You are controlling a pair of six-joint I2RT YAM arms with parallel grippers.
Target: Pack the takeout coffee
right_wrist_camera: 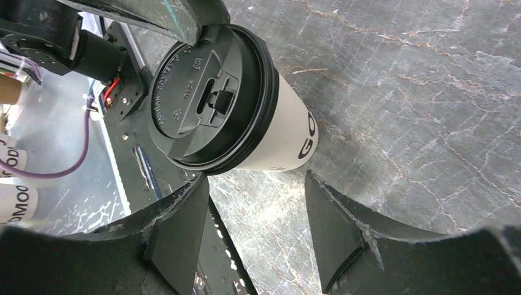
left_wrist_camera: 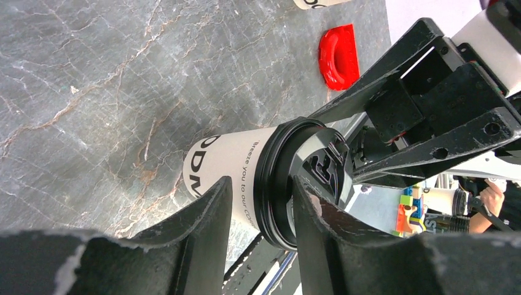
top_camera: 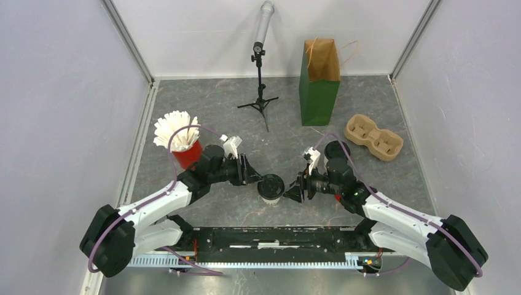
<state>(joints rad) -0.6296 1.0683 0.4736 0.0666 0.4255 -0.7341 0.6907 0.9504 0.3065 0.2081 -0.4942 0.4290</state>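
Cream takeout coffee (top_camera: 270,187), black lid (right_wrist_camera: 212,98), left gripper (left_wrist_camera: 261,187) and right gripper (right_wrist_camera: 255,178) both parted

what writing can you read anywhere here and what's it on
"GO": takeout coffee wall, right wrist view, cut off
"ODM", "Breeze you to our CO": same cup, left wrist view, cut off
"CAUTION CONTENTS": raised on black lid; rest too small
"DMOO": background cup, partial
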